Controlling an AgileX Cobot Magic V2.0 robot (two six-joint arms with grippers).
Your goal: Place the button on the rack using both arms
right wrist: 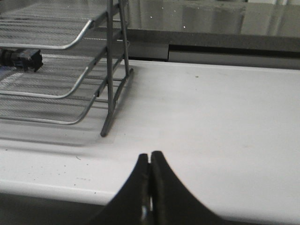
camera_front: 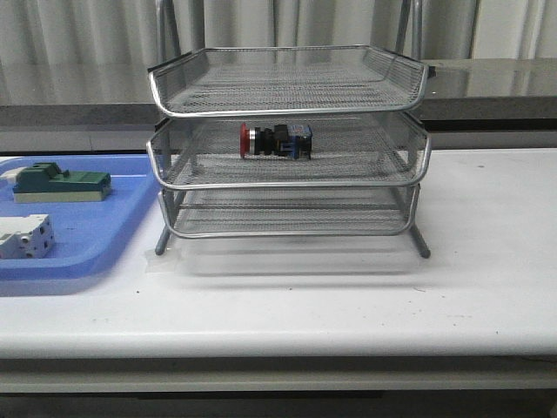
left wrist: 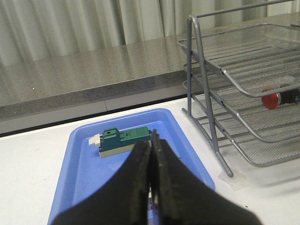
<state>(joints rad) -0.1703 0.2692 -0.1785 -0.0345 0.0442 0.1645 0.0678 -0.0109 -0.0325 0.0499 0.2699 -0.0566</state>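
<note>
**Button already in rack, both arms clear**

Nearest: left gripper [left wrist: 151, 180] over the near end of the blue tray [left wrist: 79, 164], fingers [left wrist: 139, 168] pressed together, holding nothing. Right gripper [right wrist: 150, 185] over bare table [right wrist: 225, 122] right of the rack, fingers pressed together too, empty. Neither arm shows in the front view, so both look pulled back to the near edge, probably to stay out of the rack's way.

Mid: blue tray on the left of the table, carrying a green-topped block [camera_front: 61, 184] toward its far side and a white-grey block [camera_front: 24, 237] nearer. Both lie flat, nothing touching them.

Farther, centre: rack [camera_front: 287, 144], three mesh tiers on metal legs. The button [camera_front: 275, 141] lies on its side in the middle tier, red cap pointing left, blue rear block to the right, roughly mid-width. It rests on the mesh, free of any gripper.

Judgement: placing looks done; nothing left but staying parked.
</note>
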